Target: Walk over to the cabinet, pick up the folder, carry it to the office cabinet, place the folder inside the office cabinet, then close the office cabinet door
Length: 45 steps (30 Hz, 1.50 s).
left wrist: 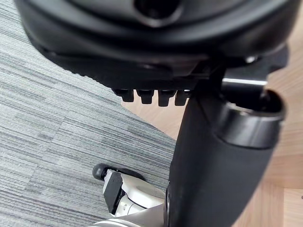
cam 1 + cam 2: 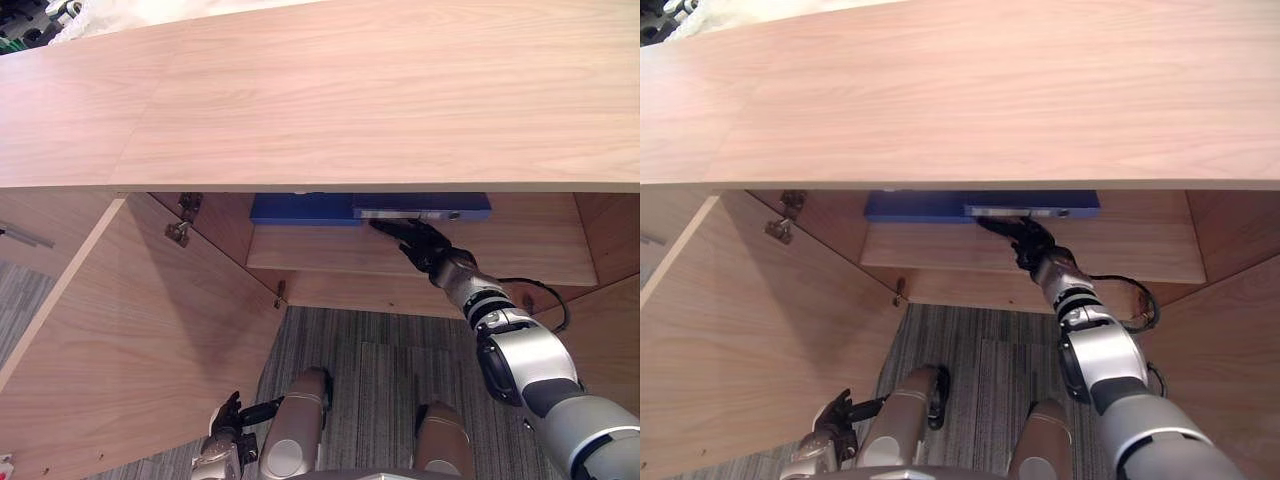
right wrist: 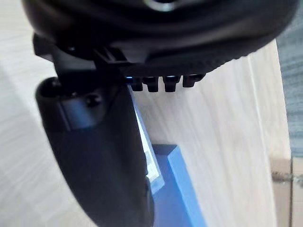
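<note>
Right robot hand (image 3: 94,156), thumb at blue folder (image 3: 177,189) | eye views: folder on shelf (image 2: 330,250)

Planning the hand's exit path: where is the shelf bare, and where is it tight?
Bare shelf between the folder's right end and the cabinet's right wall; also a strip in front of the folder, left of the right hand. Tight where that hand meets the folder's near edge, under the cabinet top.

grey striped carpet (image 2: 375,350) below a pale wooden cabinet (image 2: 350,90), its door (image 2: 130,330) open, in even light
</note>
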### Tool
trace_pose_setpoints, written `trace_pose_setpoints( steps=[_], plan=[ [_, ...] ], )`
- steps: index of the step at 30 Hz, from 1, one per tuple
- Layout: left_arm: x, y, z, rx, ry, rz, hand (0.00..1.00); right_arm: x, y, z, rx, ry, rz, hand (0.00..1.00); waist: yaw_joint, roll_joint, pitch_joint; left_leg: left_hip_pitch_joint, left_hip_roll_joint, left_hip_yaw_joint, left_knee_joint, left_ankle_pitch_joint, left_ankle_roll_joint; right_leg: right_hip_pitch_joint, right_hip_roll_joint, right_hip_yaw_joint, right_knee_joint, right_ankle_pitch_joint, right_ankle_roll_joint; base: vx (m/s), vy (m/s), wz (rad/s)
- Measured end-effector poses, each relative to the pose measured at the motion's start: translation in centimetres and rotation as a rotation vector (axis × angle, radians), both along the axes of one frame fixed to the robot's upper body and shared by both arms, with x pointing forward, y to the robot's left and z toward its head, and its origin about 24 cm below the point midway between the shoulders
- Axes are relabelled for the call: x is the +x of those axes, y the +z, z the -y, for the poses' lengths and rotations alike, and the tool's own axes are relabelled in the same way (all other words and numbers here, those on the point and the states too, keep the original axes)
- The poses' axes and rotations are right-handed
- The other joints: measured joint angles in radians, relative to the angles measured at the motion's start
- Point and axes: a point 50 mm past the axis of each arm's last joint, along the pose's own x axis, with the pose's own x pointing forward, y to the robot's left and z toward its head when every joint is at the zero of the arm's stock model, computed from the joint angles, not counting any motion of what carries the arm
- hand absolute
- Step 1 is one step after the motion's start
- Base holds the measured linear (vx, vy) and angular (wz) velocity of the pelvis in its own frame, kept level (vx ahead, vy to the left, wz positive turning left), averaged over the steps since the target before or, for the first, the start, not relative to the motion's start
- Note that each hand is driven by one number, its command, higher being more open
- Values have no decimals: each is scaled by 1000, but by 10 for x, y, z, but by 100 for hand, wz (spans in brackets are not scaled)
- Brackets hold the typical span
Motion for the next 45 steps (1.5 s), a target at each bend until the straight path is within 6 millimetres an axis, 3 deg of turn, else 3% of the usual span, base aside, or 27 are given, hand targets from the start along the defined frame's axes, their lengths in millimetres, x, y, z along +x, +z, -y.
trace_pose_setpoints(
  steps=[4, 8, 15, 20, 27, 31, 35, 40, 45],
  plan=[
    [-6, -1, -3, 16, -67, -24, 100, -10, -14, 9, -302, 223, -69, 100, 0, -6, -35, 11, 5, 7, -14, 2, 2, 10, 3, 1, -21, 8, 1, -2, 2, -3],
    [-8, -1, -8, 29, -106, -36, 100, -20, -27, 10, -466, 387, -113, 100, 0, -20, -51, 33, 8, 12, -27, 2, 2, 25, 4, 8, -29, 11, 0, -8, -10, -6],
    [-9, -2, -11, 24, -113, -46, 100, -26, -32, 9, -568, 511, -123, 100, -1, -30, -56, 40, 16, 35, -29, 0, 5, 24, 8, 24, -45, 26, 1, -26, 8, -8],
    [-11, -1, -17, 35, -112, -53, 100, -32, -40, -1, -670, 639, -126, 100, 2, -55, -68, 41, 20, 51, -30, -3, 11, 24, 9, 33, -60, 35, 6, 0, 13, -6],
    [-15, -4, -17, 36, -104, -73, 100, -39, -51, -5, -700, 683, -156, 100, 3, -62, -70, 73, 41, 77, -47, -5, 16, 51, 27, 51, -108, 64, 10, -7, 8, -14],
    [-22, -6, -21, 42, -98, -99, 100, -52, -66, 3, -730, 697, -232, 100, 1, -90, -97, 117, 65, 97, -140, 29, 20, 98, 51, 51, -244, 137, 6, 23, 7, -19],
    [-33, -9, -22, 42, -92, -139, 100, -59, -73, 10, -698, 639, -241, 100, -6, -117, -128, 199, 73, 135, -286, 90, 20, 185, 59, 32, -448, 259, 11, 74, 14, -24],
    [-30, -9, -18, 44, -118, -124, 100, -64, -78, 19, -544, 441, -206, 100, -24, -125, -157, 274, 51, 149, -418, 162, 23, 256, 47, 8, -589, 354, 20, 15, 36, -4],
    [-26, -8, -15, 44, -169, -108, 100, -65, -82, 14, -436, 299, -171, 100, -39, -134, -182, 325, 47, 174, -570, 253, 21, 262, 58, 3, -684, 426, -2, -90, -36, -17]
  ],
)
